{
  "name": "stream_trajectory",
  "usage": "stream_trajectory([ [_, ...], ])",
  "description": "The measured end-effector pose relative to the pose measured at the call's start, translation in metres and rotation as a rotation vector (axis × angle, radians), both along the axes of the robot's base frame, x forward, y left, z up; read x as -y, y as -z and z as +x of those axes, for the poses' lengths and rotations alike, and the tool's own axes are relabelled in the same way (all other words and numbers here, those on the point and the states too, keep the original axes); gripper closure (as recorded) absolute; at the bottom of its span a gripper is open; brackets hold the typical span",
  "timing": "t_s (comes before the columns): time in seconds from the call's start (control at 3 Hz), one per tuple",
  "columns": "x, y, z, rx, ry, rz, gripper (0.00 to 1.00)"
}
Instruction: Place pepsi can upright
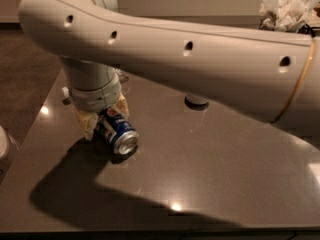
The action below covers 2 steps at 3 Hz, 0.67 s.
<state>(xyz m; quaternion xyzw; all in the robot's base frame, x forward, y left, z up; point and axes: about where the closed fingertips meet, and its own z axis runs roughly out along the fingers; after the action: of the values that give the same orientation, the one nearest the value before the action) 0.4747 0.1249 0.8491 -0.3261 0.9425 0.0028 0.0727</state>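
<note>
My gripper (pixel 103 118) sits low at the table's (pixel 210 184) nine o'clock. It is closing across the can (pixel 119 133), which lies on its side, silver end toward five o'clock. Once it's gripped, I'd lift clear first, turn the wrist until the can stands straight, then lower flat before letting go.

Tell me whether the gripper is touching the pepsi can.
Not gripping it yet. The camera view shows the gripper closing around the lying pepsi can, not yet clamped on it.

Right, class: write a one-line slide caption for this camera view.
Gripper at a pepsi can lying on its side on a dark table, the arm stretching across the view.
</note>
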Motion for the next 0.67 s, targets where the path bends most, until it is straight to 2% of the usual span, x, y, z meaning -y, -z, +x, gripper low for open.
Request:
stream_trajectory([
  [0.33,-0.009,-0.003,-0.006,0.045,-0.033,-0.035,0.62],
  [0.67,-0.012,-0.017,-0.009,0.140,-0.066,-0.015,0.85],
])
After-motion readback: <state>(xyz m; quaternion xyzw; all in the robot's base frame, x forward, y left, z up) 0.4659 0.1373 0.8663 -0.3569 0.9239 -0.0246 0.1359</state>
